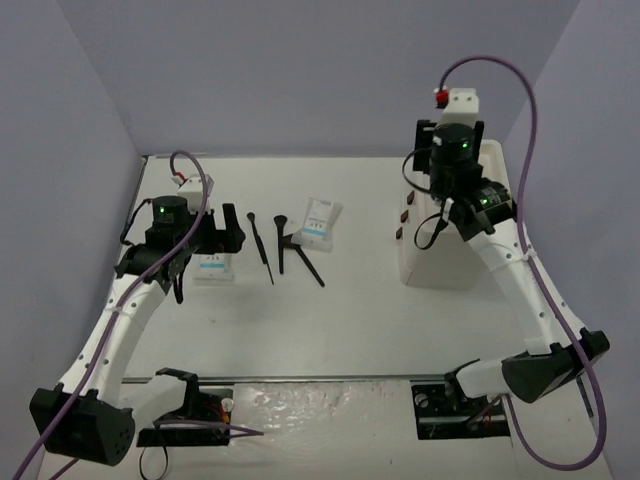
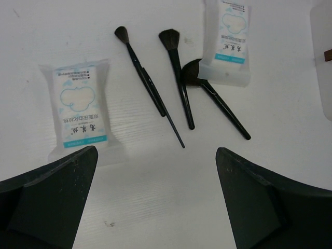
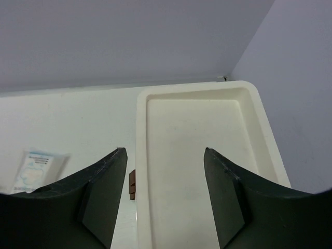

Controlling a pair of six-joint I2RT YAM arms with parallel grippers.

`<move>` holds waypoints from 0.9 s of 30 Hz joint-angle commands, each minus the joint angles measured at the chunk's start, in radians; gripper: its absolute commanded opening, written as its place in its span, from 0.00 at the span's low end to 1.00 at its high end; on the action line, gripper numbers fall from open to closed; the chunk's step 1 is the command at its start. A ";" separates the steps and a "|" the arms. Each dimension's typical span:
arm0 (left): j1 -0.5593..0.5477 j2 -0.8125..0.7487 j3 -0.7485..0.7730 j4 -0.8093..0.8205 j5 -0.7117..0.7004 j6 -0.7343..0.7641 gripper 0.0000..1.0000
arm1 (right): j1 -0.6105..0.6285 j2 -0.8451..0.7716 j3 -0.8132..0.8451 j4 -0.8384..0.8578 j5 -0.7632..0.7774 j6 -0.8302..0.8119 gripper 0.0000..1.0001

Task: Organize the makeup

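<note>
Makeup brushes [image 2: 179, 78] cross (one head tucked under the edge-cropped packet [image 2: 225, 46]).

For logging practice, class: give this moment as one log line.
left pincer: open, near white flat packet, blue print | right pincer: open, over big white box | thin black brushes: on table

Counter [image 1: 350, 330]: white and matte, filling the middle and lower frame of the top view.
Back wall [image 1: 300, 70]: plain pale lavender panel across the upper frame.
Left wall [image 1: 60, 180]: same lavender, slanting down the left edge.
Right wall [image 1: 600, 150]: same lavender, along the right edge.
Light: soft and even, casting only faint shadows.
</note>
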 commanded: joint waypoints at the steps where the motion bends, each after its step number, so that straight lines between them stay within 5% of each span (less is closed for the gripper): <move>1: -0.102 0.039 0.123 0.100 0.082 0.039 0.97 | -0.132 0.054 -0.054 -0.046 -0.360 0.174 0.56; 15: -0.336 0.240 0.178 0.370 0.096 0.118 0.97 | -0.280 0.243 -0.025 0.010 -0.598 0.206 0.52; 27: -0.452 0.587 0.371 0.672 0.234 0.230 0.96 | -0.280 0.249 -0.085 0.027 -0.747 0.165 0.16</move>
